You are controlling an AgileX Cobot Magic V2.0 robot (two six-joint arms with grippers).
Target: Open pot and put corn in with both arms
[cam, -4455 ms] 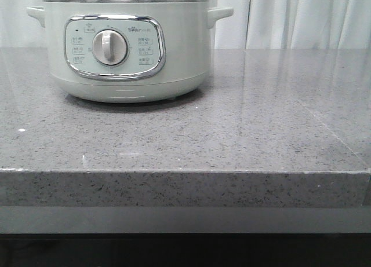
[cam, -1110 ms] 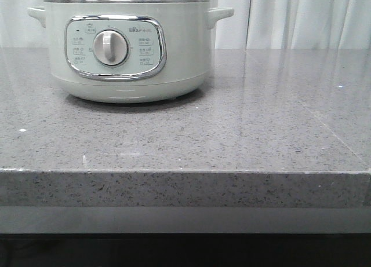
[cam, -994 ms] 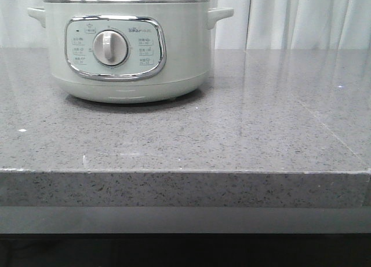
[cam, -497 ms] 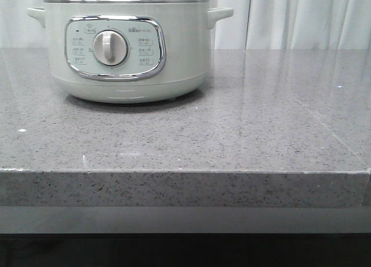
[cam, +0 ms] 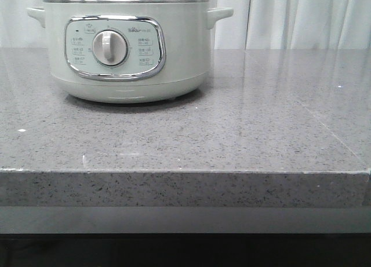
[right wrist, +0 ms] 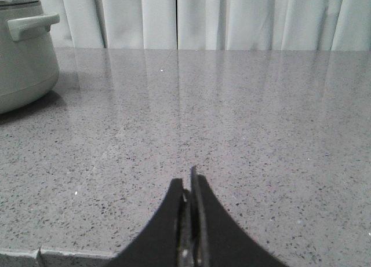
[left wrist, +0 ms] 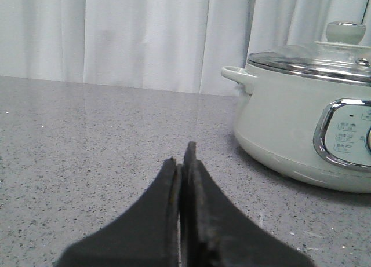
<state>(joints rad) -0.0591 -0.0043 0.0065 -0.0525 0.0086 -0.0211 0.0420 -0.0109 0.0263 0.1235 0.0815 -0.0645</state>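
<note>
Pot [cam: 126, 47] sits toward the counter's [cam: 243, 139] far left w/ glass lid [left wrist: 313, 55] on; corn isn't in any view. Left gripper [left wrist: 182, 163] is low, well short of the pot, right gripper [right wrist: 189, 183] well apart off its right handle; both pinched tight, holding nothing. To do the lid step well, I'd open the left jaws wide before reaching, then come down square on the lid knob [left wrist: 345, 31] and lift straight up.

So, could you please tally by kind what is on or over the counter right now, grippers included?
Pots: 1, the pot, with its glass lid on.
Grippers: 2, the left gripper and the right gripper, both shut and empty.
Corn: 0 in view.
Total: 3.
</note>
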